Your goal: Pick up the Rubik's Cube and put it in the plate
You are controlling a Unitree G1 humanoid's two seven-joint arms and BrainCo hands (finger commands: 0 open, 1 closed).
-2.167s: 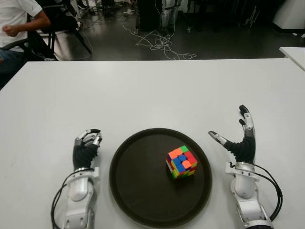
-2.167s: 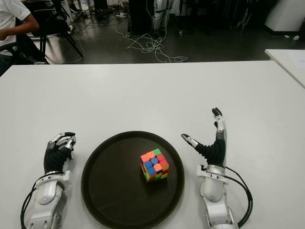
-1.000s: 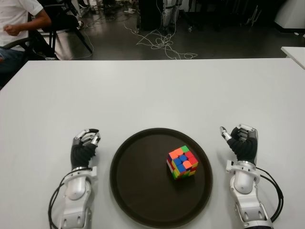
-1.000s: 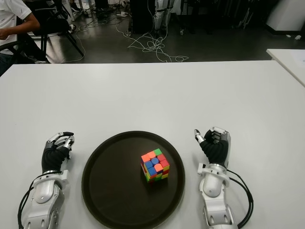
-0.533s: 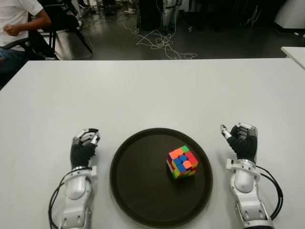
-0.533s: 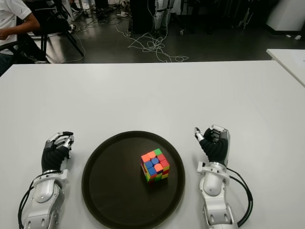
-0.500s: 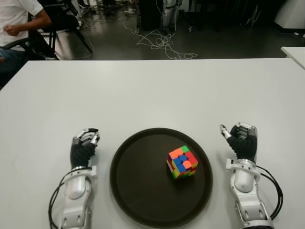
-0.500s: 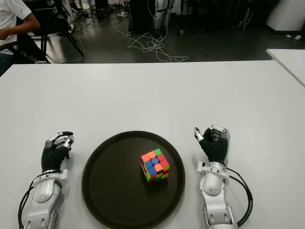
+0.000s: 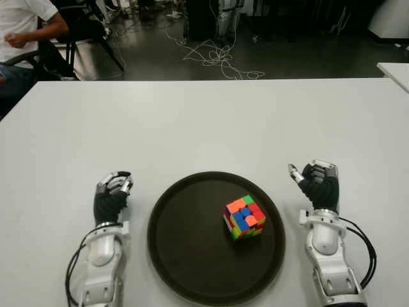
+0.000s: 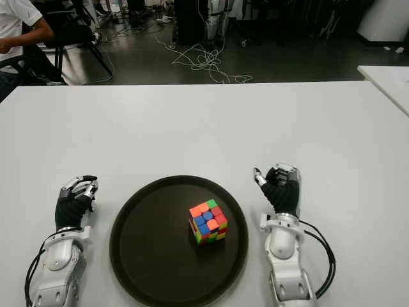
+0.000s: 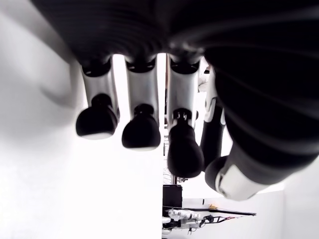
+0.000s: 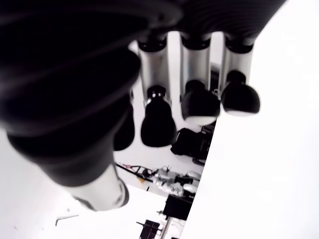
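Left eye view first: you can see the Rubik's Cube (image 9: 244,217) already sitting inside the plate (image 9: 172,256), toward the side nearest the right hand (image 9: 317,186), and nothing else is in the plate. That hand shows just beside the plate's rim, with its fingers curled into a loose fist that grips nothing. The left hand (image 9: 112,197) shows on the opposite side of the plate, a little apart from the rim, also curled and empty. Judging from this, your task looks finished: the cube is placed and released, and neither hand has anything left to carry. At most you could check that the cube sits flat, which it appears to do.

Right eye view gives you the same layout: cube in the plate, between the two hands and closer to the right one, both hands over the white table (image 10: 204,128). A person (image 10: 19,32) sits at the far corner beyond the left hand, and cables (image 10: 204,64) lie on the floor past the table's far edge.

Left wrist view shows you that hand's fingertips (image 11: 142,132) bent inward above the table, with nothing between them and the thumb.

Right wrist view matches: its fingertips (image 12: 199,104) are folded in, and no cube is held there.
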